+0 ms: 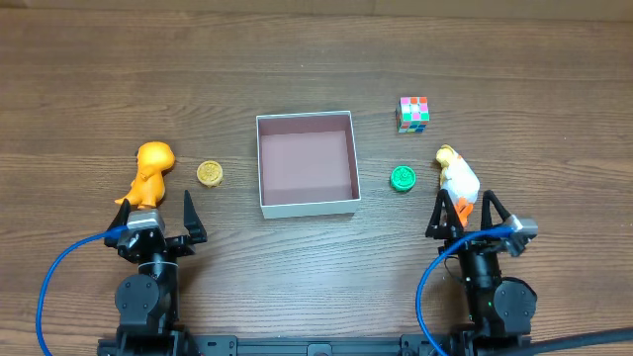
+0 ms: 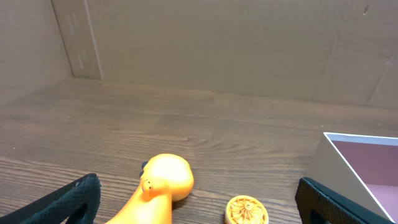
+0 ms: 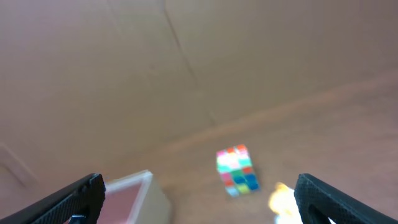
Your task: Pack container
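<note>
The container [image 1: 308, 208], a shallow white-walled square box with a pinkish-brown floor, sits at the table's middle with nothing in it. It also shows at the right of the left wrist view [image 2: 339, 163] and low left in the blurred right wrist view [image 3: 138, 184]. My left gripper [image 1: 158, 214] stands open near the front left. The orange dinosaur toy [image 1: 153, 170] [image 2: 163, 180] and a yellow disc [image 1: 209, 174] [image 2: 247, 210] lie just ahead of it. My right gripper [image 1: 465, 214] is open at the front right, close in front of a white and orange duck toy [image 1: 458, 178].
A green disc [image 1: 402, 178] lies right of the container. A multicoloured puzzle cube [image 1: 413, 113] [image 3: 236, 169] sits farther back on the right. Brown cardboard walls [image 2: 217, 43] ring the wooden table [image 1: 316, 59].
</note>
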Available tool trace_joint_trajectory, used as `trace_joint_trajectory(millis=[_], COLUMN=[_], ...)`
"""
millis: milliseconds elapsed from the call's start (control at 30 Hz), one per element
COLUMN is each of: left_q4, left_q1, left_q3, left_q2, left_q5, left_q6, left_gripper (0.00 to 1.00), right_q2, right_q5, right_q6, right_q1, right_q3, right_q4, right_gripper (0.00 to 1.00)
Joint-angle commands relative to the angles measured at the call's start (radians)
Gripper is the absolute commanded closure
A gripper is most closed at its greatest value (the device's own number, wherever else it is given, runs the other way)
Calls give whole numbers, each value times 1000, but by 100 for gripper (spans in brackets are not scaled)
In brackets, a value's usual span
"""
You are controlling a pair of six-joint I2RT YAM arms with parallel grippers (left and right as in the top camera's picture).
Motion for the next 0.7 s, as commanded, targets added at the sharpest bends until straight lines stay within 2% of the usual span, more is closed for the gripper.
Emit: trace_joint_trajectory(millis=[0,167,367,467,667], left_q4=[1,1,1,1,1], left_q1=[7,7,7,7,7], left_q3=[-3,-3,-3,-3,-3], left_q2=[-1,-1,-1,-1,-1], left_q5=[5,5,5,5,5], left_q6=[26,26,26,26,26], left_gripper=[0,0,0,0,0], right_q2=[-4,65,336,553,998], right_q5=[-35,-31,2,6,5], right_q6=[48,-54,-154,-154,-158], right_q1=[-2,-2,-2,-2,-2], right_q3=[15,111,356,553,1030], right_q4=[26,-2,-93,-226,-606], right_gripper=[0,0,0,0,0])
